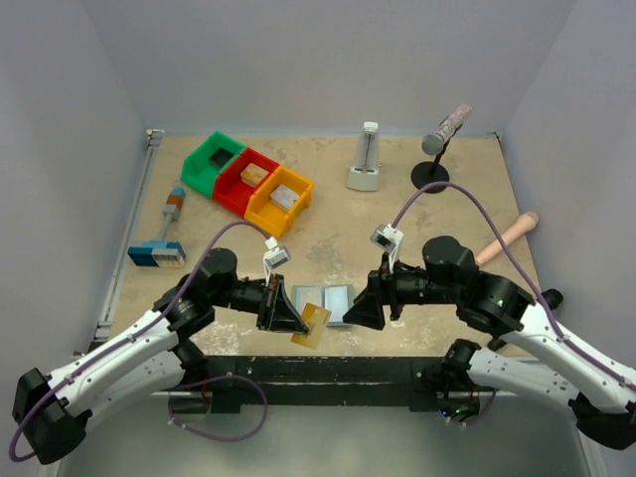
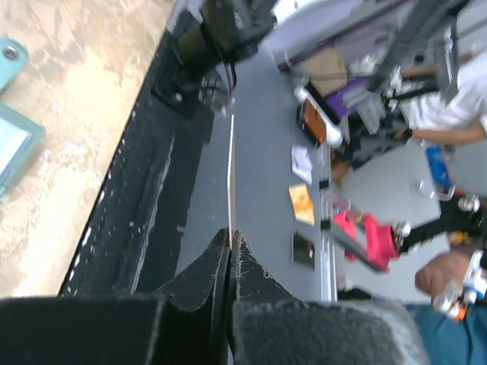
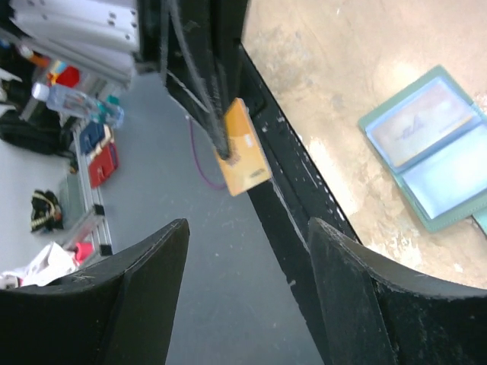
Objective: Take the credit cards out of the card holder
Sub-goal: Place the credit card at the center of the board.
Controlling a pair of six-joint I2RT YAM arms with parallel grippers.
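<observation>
Fingers of the left arm are pressed shut on one end of a thin orange-gold rectangular card, which juts out at about 5 o'clock from them over the near edge of the beige speckled worktop. The left wrist view shows this card edge-on, a pale sliver rising from the closed black tips. From the right wrist view its orange face hangs tilted beyond the worktop's black edge rail.

The right fingers are spread wide and hold nothing; their two dark pads frame the lower part of that wrist's view.

A thin light blue-teal bifold card holder lies opened flat at 6 o'clock on the worktop, between the two sets of fingers, with the orange card at its 7 o'clock. Its clear pockets show pale blue-grey inside; whether a card sits there cannot be told.
</observation>
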